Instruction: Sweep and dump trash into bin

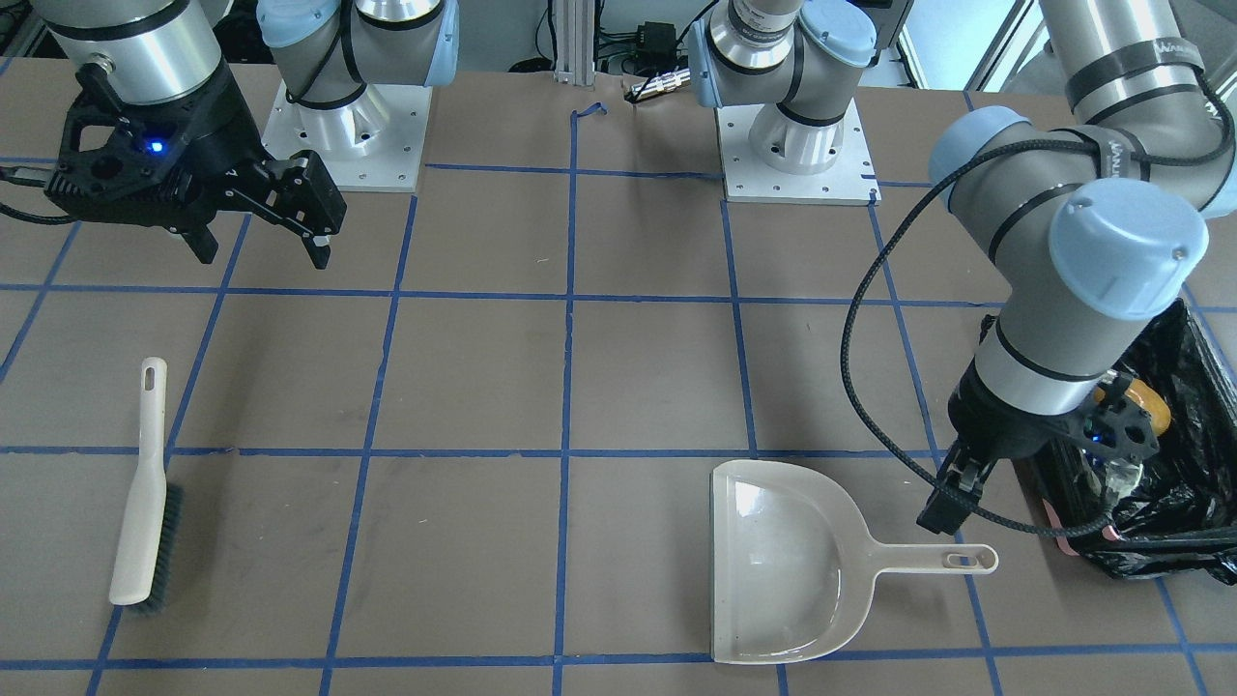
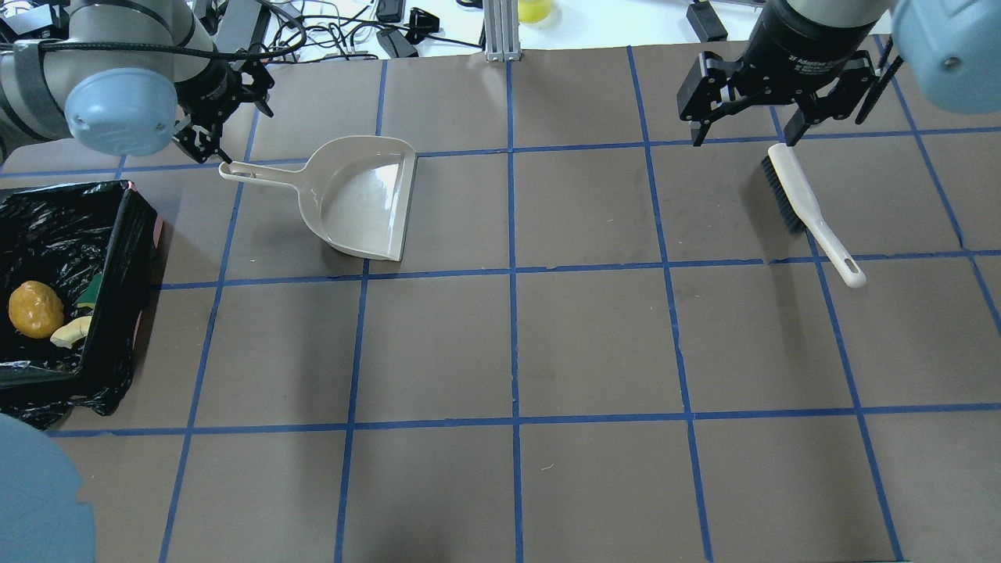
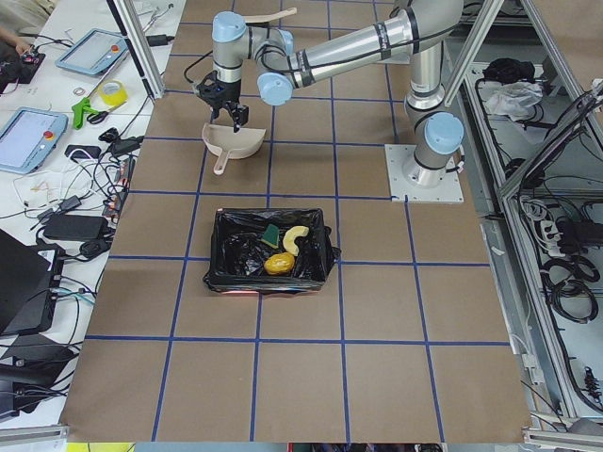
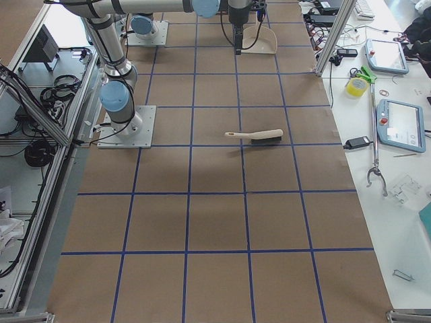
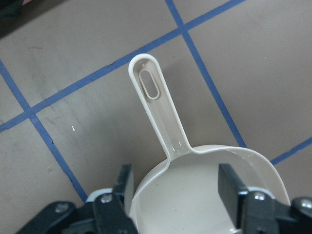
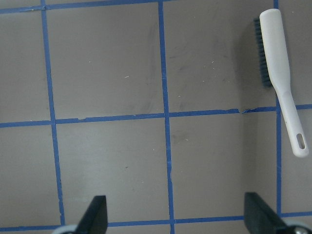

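Trash (image 2: 36,309) lay in the bin (image 2: 117,250). My left pincer (image 5: 176,192) gaped empty over the dustpan (image 5: 158,112); my right pincer (image 2: 743,141), marked "2F Adaptive", gaped empty too.

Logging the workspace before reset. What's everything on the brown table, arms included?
bin: one, black-lined, on the robot's left
potato-like lump: one, golden-brown, in the bin
croissant-like piece: one, tan, in the bin beside the lump
sponge: one, green side showing, in the bin
dustpan: one, beige, empty, near the bin
brush: one, beige with dark bristles, robot's right side
left gripper: one, black, jaws open by the dustpan handle
right gripper: one, black, jaws open, near the brush
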You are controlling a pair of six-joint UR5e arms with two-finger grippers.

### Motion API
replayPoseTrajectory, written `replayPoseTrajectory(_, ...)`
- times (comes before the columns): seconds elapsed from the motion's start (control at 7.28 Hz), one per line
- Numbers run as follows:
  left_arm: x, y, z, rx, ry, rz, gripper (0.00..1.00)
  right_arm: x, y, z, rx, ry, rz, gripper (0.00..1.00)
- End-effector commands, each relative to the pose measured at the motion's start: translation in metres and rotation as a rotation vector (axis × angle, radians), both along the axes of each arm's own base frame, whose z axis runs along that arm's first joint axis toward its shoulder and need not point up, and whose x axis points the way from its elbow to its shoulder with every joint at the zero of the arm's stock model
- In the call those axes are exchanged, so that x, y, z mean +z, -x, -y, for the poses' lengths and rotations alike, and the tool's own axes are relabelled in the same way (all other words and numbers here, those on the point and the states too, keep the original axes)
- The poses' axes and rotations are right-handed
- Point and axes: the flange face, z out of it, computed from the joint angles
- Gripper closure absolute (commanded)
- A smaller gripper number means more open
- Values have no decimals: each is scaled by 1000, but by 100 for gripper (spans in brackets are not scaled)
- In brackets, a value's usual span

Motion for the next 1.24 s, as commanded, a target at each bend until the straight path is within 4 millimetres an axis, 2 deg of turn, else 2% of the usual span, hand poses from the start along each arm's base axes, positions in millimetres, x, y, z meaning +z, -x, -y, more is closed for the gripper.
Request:
replayPoseTrajectory(0.0, 17, 26, -15, -296, 15, -54, 0, 0, 0, 0, 0, -1, 0, 0)
replayPoseTrajectory(0.27, 33, 43, -38, -539, -1, -31, 0, 0, 0, 0, -2, -1, 0, 0)
replayPoseTrajectory(0.41, 39, 49, -51, -545, -30, -33, 0, 0, 1, 0, -2, -1, 0, 0)
replayPoseTrajectory(0.55, 32, 53, -57, -560, -56, -52, 0, 0, 0, 0, -2, -1, 0, 0)
replayPoseTrajectory(0.69, 37, 58, -65, -596, -64, -50, 0, 0, 1, 0, -2, -1, 0, 0)
replayPoseTrajectory(0.82, 55, 61, -75, -674, -70, -35, 0, 0, 1, 0, -2, -1, 0, 0)
replayPoseTrajectory(1.1, 74, 63, -99, -780, -112, -29, 0, 0, 1, 0, -2, -1, 0, 0)
